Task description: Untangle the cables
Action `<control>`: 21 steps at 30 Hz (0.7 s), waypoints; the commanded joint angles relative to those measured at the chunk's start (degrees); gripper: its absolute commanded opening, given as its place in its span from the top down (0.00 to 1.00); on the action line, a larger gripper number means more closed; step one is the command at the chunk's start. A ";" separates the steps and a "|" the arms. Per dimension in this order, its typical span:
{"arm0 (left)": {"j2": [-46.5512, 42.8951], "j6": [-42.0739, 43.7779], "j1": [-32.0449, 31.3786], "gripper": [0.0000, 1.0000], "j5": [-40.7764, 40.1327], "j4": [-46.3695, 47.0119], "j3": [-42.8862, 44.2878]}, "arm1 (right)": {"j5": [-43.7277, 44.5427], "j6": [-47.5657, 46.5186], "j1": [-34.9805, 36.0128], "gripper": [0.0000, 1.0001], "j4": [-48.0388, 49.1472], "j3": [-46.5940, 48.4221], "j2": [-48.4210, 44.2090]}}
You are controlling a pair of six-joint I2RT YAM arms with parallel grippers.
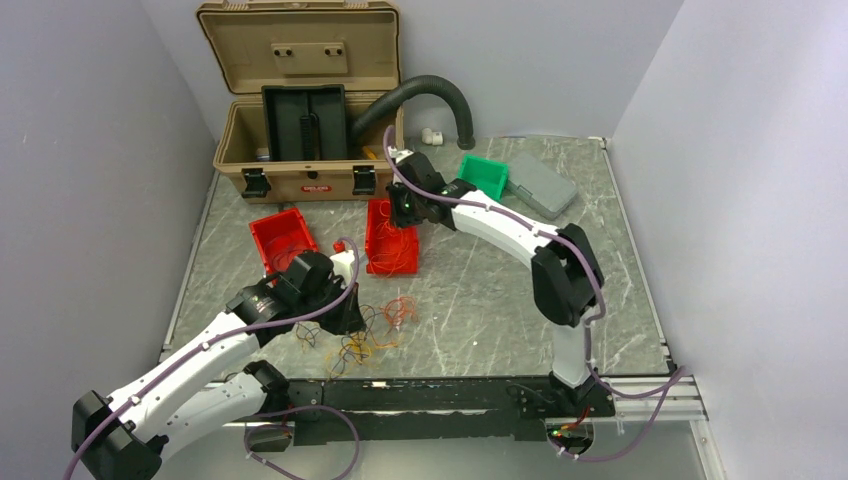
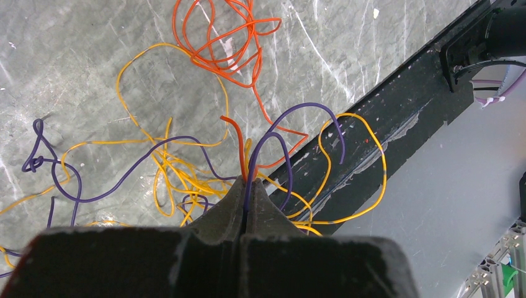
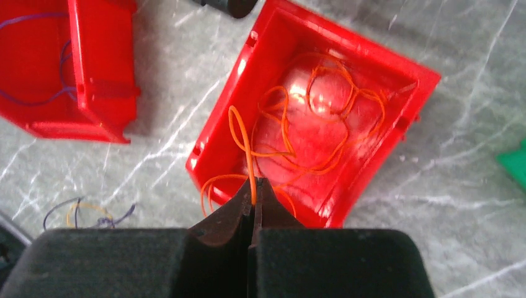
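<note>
A: Where's the tangle of cables [image 1: 355,345]?
B: On the table [image 1: 480,300] at the near edge, right under the left gripper [image 2: 243,186]. The left arm is much nearer. The right is well apart from it.
A: Left jaws?
B: Together, pinched on a purple strand [image 2: 250,174] that arcs up and away from the tips toward the black rail [image 2: 422,87]. A red-orange strand [image 2: 240,149] exits the same slit (can't tell if it's actually clamped). Yellow strands [image 2: 180,177] lie crossed just left of the tips.
A: Right?
B: Right gripper [image 3: 255,186] is closed on one orange strand [image 3: 243,139], over the near corner of the red bin [image 3: 226,105] that holds more orange ones. The strand loops up and back at the tips, with more of it hanging into the bin.
A: Next?
B: My read: right only needs to let go. Left needs to pull away from the yellow, along the purple's run.
</note>
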 commanded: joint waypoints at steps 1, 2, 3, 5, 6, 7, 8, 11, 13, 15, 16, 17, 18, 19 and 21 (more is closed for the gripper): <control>0.13 0.67 -0.12 1.00 -0.55 -0.17 1.46 | 2.14 -0.27 -1.01 1.00 -0.90 9.29 4.15; 0.20 0.72 -0.05 1.00 -0.59 -0.21 1.53 | 2.66 -0.62 -1.25 1.00 -1.10 10.78 5.30; 0.22 0.72 -0.13 1.00 -0.67 -0.22 1.55 | 3.17 -1.02 -1.32 1.00 -0.81 11.81 6.37; 0.35 0.76 -0.14 1.00 -0.69 -0.15 1.42 | 5.44 -1.88 -1.48 1.00 0.20 13.30 8.41; 0.41 0.79 -0.14 1.00 -0.63 -0.05 1.38 | 6.34 -2.26 -1.45 1.00 0.74 13.72 9.15; 0.63 0.76 -0.08 1.00 -0.52 0.02 1.38 | 6.97 -2.75 -1.48 1.00 1.76 13.77 9.52; 0.85 0.88 -0.03 1.00 -0.44 -0.02 1.44 | 7.81 -3.36 -1.52 1.00 2.98 13.37 9.60; 1.18 0.90 -0.02 1.00 -0.34 -0.13 1.64 | 9.95 -6.41 -1.50 1.00 7.62 11.16 8.75; 1.10 0.94 -0.07 1.00 -0.42 -0.21 1.71 | 11.17 -8.88 -1.42 1.00 10.12 9.90 8.16; 1.10 1.06 -0.09 1.00 -0.64 -0.47 1.89 | 11.26 -11.04 -1.44 1.00 12.55 7.68 7.16; 1.18 1.14 -0.03 1.00 -0.78 -0.59 2.05 | 11.28 -11.76 -1.32 1.00 14.49 5.80 6.30; 1.19 1.23 -0.02 1.00 -0.90 -0.65 2.20 | 10.86 -12.32 -1.24 1.00 16.90 3.74 5.41; 1.33 1.31 -0.05 1.00 -0.97 -0.73 2.28 | 10.10 -13.20 -1.24 1.00 19.17 1.68 4.57; 1.48 1.40 -0.07 1.00 -1.08 -0.74 2.40 | 10.03 -13.69 -1.16 1.00 21.94 -0.23 3.98; 1.85 1.45 -0.07 1.00 -1.13 -0.88 2.72 | 8.83 -15.22 -1.05 1.00 24.83 -3.25 3.32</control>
